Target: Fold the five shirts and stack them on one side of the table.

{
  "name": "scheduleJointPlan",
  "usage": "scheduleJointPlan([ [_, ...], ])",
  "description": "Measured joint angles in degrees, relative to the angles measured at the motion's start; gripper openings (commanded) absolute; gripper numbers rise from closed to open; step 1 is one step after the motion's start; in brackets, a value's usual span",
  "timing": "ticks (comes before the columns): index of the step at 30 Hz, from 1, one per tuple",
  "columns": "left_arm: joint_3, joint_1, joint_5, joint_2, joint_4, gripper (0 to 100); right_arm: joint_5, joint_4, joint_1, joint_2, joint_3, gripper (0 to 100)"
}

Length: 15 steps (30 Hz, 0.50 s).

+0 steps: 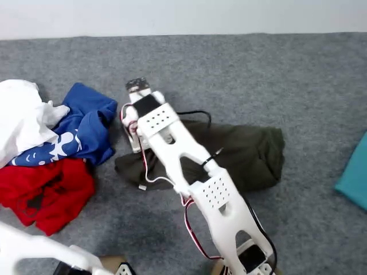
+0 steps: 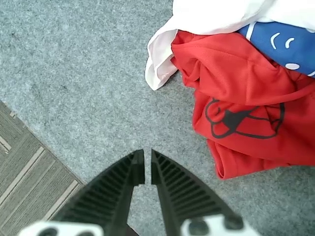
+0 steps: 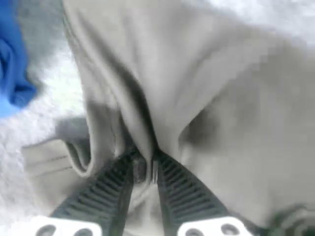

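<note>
While the right gripper (image 3: 146,162) is clenched on a raised fold of the olive shirt (image 3: 236,98), the rest of that shirt spreads ahead of its jaws and to both sides of them, crumpled on the grey table (image 1: 258,69). The likely trouble is that the pinch takes only the top layer. A pull would then drag one ply and bunch the cloth instead of laying it flat, or the thin fold could slip free. The blue shirt (image 3: 12,64) lies near, off to one side of the jaws, so a sideways drag might catch it and upset the pile. The left gripper (image 2: 147,157) has its jaws closed to a sliver on nothing, above bare table. The red shirt (image 2: 236,98) lies ahead of them, apart, with the white shirt (image 2: 221,12) beyond it. In the high view the arm covers the grasp point and part of the olive shirt, and the teal shirt (image 1: 355,177) is cut off at the edge. How many layers sit between the right jaws cannot be told
</note>
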Motion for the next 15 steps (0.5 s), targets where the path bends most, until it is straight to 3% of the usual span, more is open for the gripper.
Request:
scheduleJointPlan([
  [15,0.0,0.0,0.0,0.0,0.0,3,4.2,1.1,9.8,-14.5,3.5,0.9],
])
